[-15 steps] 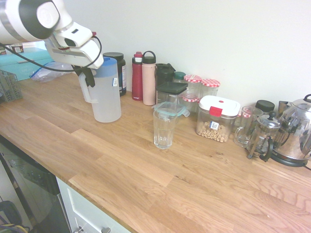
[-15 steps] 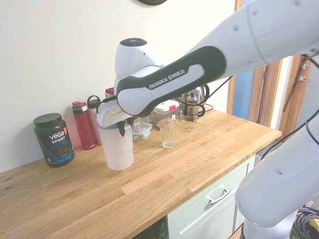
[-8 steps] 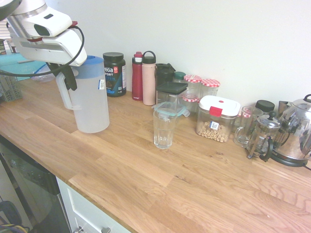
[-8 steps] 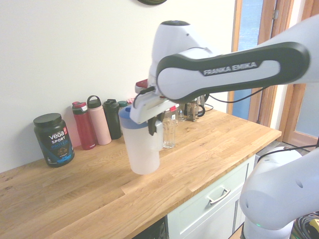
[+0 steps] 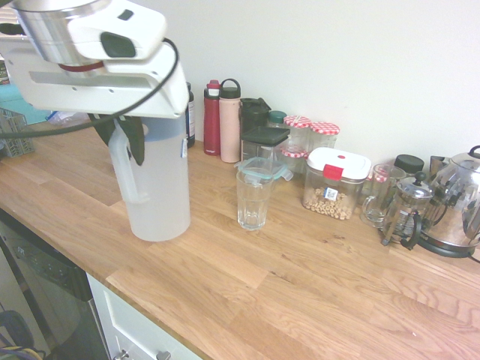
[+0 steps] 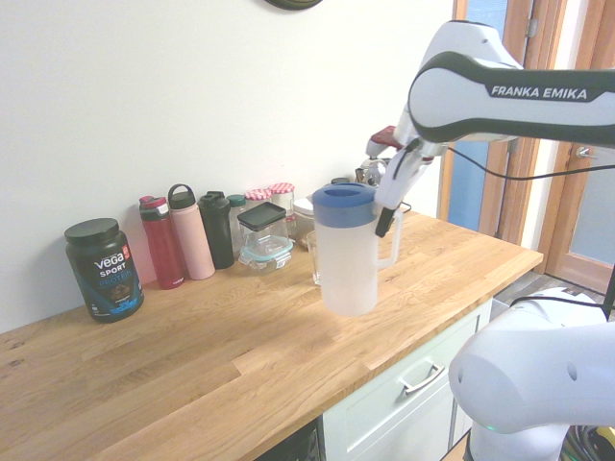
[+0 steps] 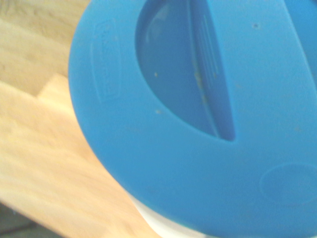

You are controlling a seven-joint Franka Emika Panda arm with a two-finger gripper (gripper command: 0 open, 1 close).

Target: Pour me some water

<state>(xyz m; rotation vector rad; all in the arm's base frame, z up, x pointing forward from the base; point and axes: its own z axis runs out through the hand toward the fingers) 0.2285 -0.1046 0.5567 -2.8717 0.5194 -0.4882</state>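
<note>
1st ext: gripper (image 5: 129,135) clenched on handle of frosted pitcher (image 5: 159,187), held upright just off the worktop (image 5: 300,285). Faint water (image 5: 157,217) line low in the pitcher, hard to read. Glass (image 5: 253,199) at pitcher's 3 o'clock, near, apart; looks empty.

2nd ext: pitcher (image 6: 348,254) hangs over the counter's front part, glass (image 6: 312,257) mostly hidden behind it at 9 o'clock.

Wrist: blue lid (image 7: 198,114) fills the frame, closed.

Progress: pitcher picked up; tilting and pouring into the glass not yet done, prob. next.
</note>
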